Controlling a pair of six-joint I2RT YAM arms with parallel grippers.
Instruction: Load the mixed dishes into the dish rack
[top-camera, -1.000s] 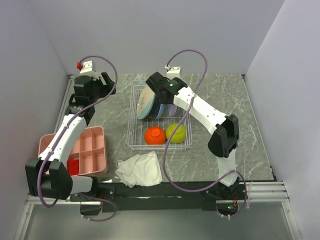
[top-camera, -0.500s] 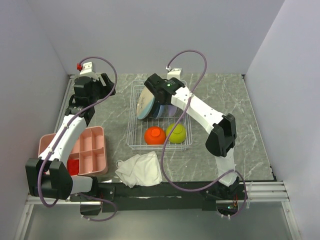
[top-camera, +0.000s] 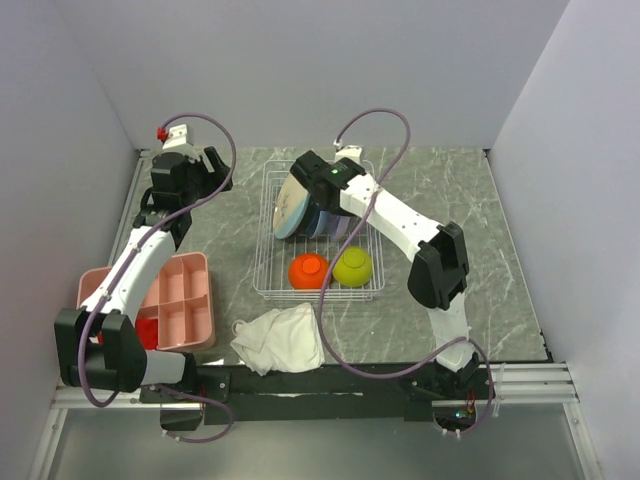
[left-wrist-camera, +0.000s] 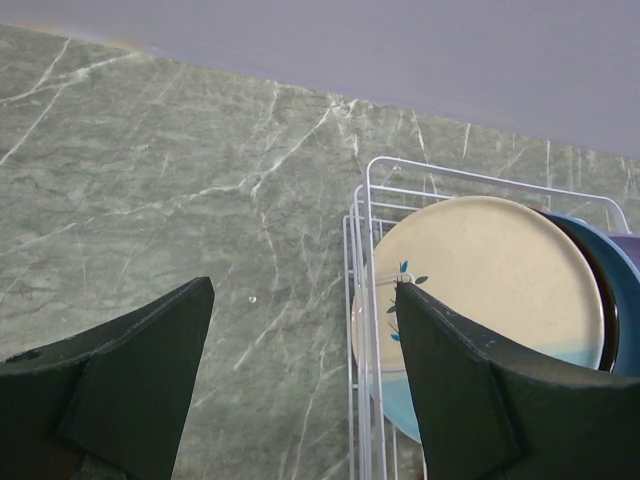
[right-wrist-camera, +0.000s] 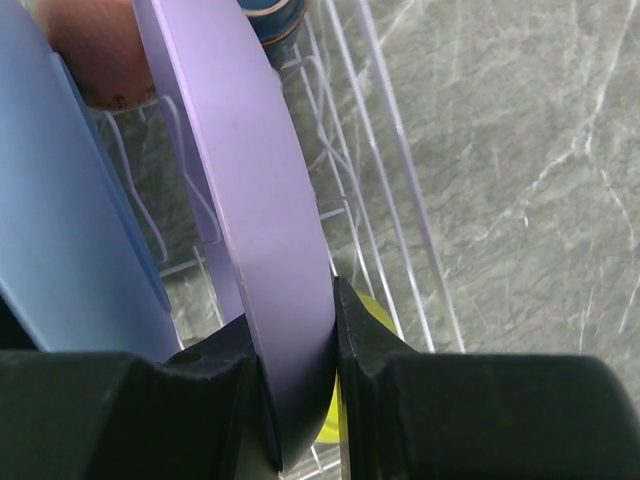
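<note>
Inside the dish rack (top-camera: 275, 265), at its far end, the lavender plate (right-wrist-camera: 250, 200) stood on edge. The right gripper (right-wrist-camera: 295, 350) pinched its rim, jaws closed against both faces. Next toward the rack's left side stood the light-blue plate (right-wrist-camera: 70, 200), then the large cream-and-blue plate (left-wrist-camera: 480, 290). Orange bowl (top-camera: 309, 270) and lime-green bowl (top-camera: 352, 266) sat at the rack's near end. Left gripper (left-wrist-camera: 300, 290) hovered left of the rack, jaws wide apart, holding nothing.

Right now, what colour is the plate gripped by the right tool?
Plain lavender, with no pattern. The plate shows best in the right wrist view.
</note>
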